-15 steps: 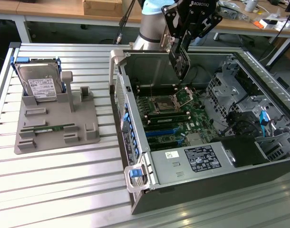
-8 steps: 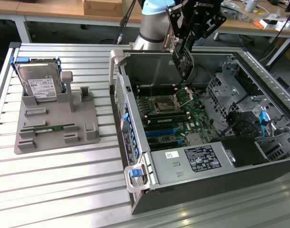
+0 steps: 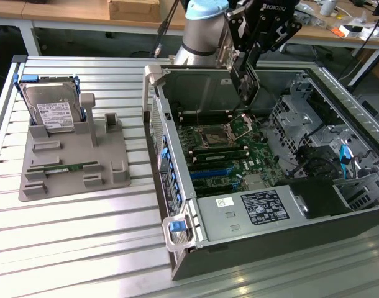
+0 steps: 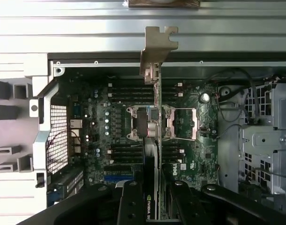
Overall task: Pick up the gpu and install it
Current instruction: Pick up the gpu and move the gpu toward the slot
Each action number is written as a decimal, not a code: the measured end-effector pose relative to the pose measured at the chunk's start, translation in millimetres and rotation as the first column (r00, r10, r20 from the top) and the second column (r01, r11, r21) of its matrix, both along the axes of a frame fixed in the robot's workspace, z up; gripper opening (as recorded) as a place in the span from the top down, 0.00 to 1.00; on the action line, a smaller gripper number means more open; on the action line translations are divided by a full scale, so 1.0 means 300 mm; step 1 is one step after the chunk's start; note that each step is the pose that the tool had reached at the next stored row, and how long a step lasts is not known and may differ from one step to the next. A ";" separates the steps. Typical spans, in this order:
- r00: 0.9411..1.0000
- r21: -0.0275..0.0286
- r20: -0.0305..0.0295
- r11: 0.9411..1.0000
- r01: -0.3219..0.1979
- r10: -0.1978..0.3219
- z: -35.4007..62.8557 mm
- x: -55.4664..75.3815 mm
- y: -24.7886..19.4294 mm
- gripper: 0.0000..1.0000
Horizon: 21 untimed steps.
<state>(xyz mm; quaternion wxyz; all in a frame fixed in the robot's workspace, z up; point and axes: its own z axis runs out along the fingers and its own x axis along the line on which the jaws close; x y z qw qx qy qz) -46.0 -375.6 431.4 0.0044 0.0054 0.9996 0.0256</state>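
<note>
Ribbed aluminium tabletop (image 3: 84, 248): one open black-and-silver computer case (image 3: 239, 211). Gripper (image 3: 244, 62) clenched on one thin dark gpu with silver bracket (image 4: 156, 117), edge-down over green motherboard (image 3: 220, 149), open room on both faces. Grey fixture tray (image 3: 115, 177) at case's 9 o'clock: one silver hard drive (image 3: 50, 108), one green memory stick (image 3: 62, 167).

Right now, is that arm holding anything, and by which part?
Yes: the tool grips the gpu, a thin card seen edge-on, by its upper edge near the middle, over the open computer case.
</note>
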 end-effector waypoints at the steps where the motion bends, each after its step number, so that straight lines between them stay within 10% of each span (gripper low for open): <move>1: 1.000 0.000 0.000 1.000 0.000 0.000 0.000 0.003 -0.003 0.74; 21: 1.000 0.000 0.000 1.000 0.000 0.000 0.000 0.073 -0.160 0.74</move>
